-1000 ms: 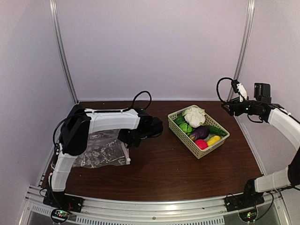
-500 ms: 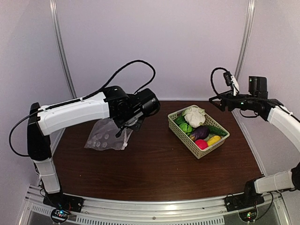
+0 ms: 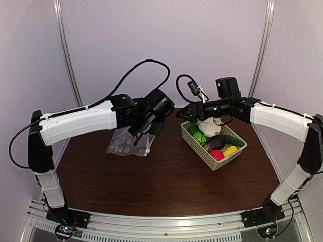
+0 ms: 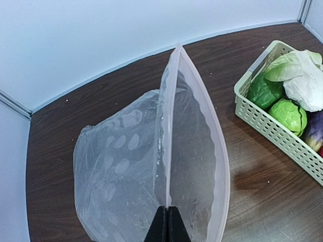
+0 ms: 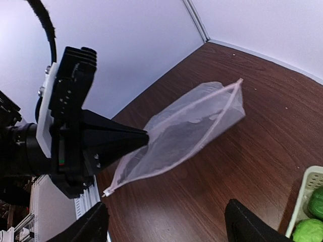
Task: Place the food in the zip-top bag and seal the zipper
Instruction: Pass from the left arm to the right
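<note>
The clear dotted zip-top bag (image 3: 128, 143) hangs from my left gripper (image 3: 143, 132), which is shut on one lip of its mouth. In the left wrist view the gripper (image 4: 168, 209) pinches that lip and the bag (image 4: 126, 161) gapes open, with the whitish zipper strip (image 4: 223, 166) curving to the right. My right gripper (image 3: 182, 115) is open and empty over the basket's far-left corner, facing the bag (image 5: 186, 126). The food lies in the basket: cauliflower (image 3: 209, 126), green round pieces (image 3: 199, 136), eggplant (image 3: 214, 142), cucumber (image 3: 233, 139), yellow piece (image 3: 229, 150), red-pink ball (image 3: 217, 155).
The pale green lattice basket (image 3: 201, 155) sits on the brown table at the right centre, and its wall also shows in the left wrist view (image 4: 262, 118). White walls and metal posts close in the back and sides. The left arm's black wrist (image 5: 75, 131) is close to the right gripper.
The left arm has lifted the bag off the table and carried it right, toward the basket. The right arm has swung left from the far right wall to above the basket.
</note>
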Robot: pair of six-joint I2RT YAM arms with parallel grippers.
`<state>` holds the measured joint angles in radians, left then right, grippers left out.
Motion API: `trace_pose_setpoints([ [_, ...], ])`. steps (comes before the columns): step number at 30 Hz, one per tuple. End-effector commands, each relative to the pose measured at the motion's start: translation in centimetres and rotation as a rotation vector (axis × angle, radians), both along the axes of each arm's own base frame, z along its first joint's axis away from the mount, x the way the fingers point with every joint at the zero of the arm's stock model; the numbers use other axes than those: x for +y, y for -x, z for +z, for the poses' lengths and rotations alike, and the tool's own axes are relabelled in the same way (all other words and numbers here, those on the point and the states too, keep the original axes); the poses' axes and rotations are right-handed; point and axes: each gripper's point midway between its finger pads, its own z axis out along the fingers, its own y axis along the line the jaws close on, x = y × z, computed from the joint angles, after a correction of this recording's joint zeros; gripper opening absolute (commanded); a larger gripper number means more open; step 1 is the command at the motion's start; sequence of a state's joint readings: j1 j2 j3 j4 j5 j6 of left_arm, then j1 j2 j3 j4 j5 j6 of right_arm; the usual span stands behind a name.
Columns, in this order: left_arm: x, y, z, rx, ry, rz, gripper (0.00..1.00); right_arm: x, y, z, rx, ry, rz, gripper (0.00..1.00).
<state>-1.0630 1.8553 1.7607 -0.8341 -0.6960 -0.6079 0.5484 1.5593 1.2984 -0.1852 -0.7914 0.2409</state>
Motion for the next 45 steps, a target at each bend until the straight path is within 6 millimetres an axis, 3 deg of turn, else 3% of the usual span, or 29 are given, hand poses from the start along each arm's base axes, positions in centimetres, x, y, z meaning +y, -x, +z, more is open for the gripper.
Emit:
trace_pose_setpoints([
  [1, -1.5, -0.3, 1.8, -0.013, 0.118, -0.012, 0.00, 3.5, -0.8, 0.9, 0.062, -0.062, -0.001, 0.81],
  [6, -1.5, -0.2, 2.0, -0.006, 0.151, 0.000, 0.00, 5.1, -2.7, -2.1, 0.127, -0.004, -0.039, 0.71],
  [14, -1.6, 0.2, 3.0, -0.023, 0.278, 0.011, 0.00, 5.8, -3.5, -4.8, 0.216, -0.023, -0.068, 0.58],
  [16, -1.6, 0.2, 3.4, -0.034, 0.299, 0.010, 0.00, 6.0, -3.5, -5.5, 0.245, -0.026, -0.063, 0.46],
  [20, -1.5, 0.2, 3.5, -0.037, 0.304, 0.006, 0.00, 6.9, -3.4, -6.3, 0.305, -0.045, -0.042, 0.35],
  [23, -1.4, 0.3, 3.1, -0.034, 0.296, 0.012, 0.00, 7.7, -3.2, -6.5, 0.322, -0.043, -0.040, 0.24],
  [26, -0.8, 0.1, 2.3, -0.032, 0.277, 0.043, 0.00, 8.2, -3.3, -6.3, 0.349, -0.062, -0.052, 0.04],
  [28, -0.6, 0.2, 1.7, -0.021, 0.258, 0.052, 0.01, 8.3, -3.2, -5.9, 0.376, -0.094, -0.053, 0.00],
  [31, -0.3, 0.3, 0.7, 0.005, 0.244, 0.081, 0.61, 8.5, -3.1, -4.6, 0.368, -0.148, -0.051, 0.00],
  [32, -0.2, 0.3, 0.4, 0.014, 0.247, 0.093, 0.71, 8.5, -3.0, -4.3, 0.366, -0.155, -0.050, 0.00],
  [34, -0.5, 0.3, -0.2, 0.043, 0.258, 0.083, 0.77, 8.5, -2.8, -4.1, 0.363, -0.160, -0.049, 0.00],
  [41, -2.7, 0.2, -1.2, 0.099, 0.289, 0.020, 0.80, 8.7, -2.5, -4.1, 0.363, -0.160, -0.049, 0.00],
  [45, -1.5, -0.4, -1.7, 0.079, 0.226, 0.088, 0.72, 8.7, -2.3, -3.6, 0.360, -0.173, -0.048, 0.00],
])
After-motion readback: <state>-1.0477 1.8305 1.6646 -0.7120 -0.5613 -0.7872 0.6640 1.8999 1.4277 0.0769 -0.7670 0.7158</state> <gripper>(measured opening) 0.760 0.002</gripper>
